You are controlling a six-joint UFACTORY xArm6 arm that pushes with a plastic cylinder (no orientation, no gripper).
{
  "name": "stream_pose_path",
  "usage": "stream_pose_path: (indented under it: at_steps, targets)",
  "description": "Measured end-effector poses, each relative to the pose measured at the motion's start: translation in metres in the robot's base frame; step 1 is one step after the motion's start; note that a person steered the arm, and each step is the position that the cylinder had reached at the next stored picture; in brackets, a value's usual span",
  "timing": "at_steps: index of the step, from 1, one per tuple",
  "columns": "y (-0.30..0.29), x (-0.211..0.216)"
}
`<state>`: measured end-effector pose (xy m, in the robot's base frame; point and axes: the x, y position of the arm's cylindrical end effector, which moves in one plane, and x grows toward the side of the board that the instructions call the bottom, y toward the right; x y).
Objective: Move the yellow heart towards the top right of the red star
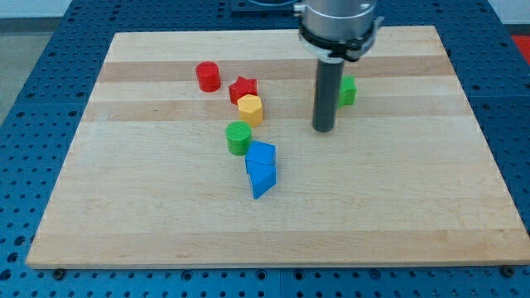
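I have no jaws to open or close, so nothing is grasped: the arm ends in a dark rod, and my tip (323, 130) rests on the tabletop (397, 215) to the right of the middle. A green block (348, 90) sits just behind the rod, toward the view's top right and partly hidden, so I cannot tell its shape. The only yellow block (250, 108) I can see clearly lies well apart from my tip, to the view's left and a little higher. It sits just below the red star (243, 87), at its lower right, and seems to touch it. From here it looks more faceted than heart-shaped, and another yellow piece, the heart, stands behind the rod, almost hidden. I judge this block to be light, stiff and rather slippery on the smooth wood, so it will slide easily but may turn if I push it off centre. It cannot be held, only pushed, and a good contact place is probably the heart's right side, pushing toward the left. A green cylinder (238, 137) and two blue blocks (261, 168) lie below the faceted block, and a red cylinder (208, 77) is left of the star.
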<state>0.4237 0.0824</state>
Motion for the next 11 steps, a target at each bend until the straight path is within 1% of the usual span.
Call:
stream_pose_path:
  at_steps: [1, 2, 4, 7, 8, 9, 10, 11]
  targets:
    - [0.036, -0.005]
    - [0.03, -0.021]
    - [-0.018, -0.026]
    - [-0.019, -0.093]
    - [-0.019, -0.085]
    - [-0.021, -0.062]
    - [-0.046, -0.055]
    - [-0.067, -0.057]
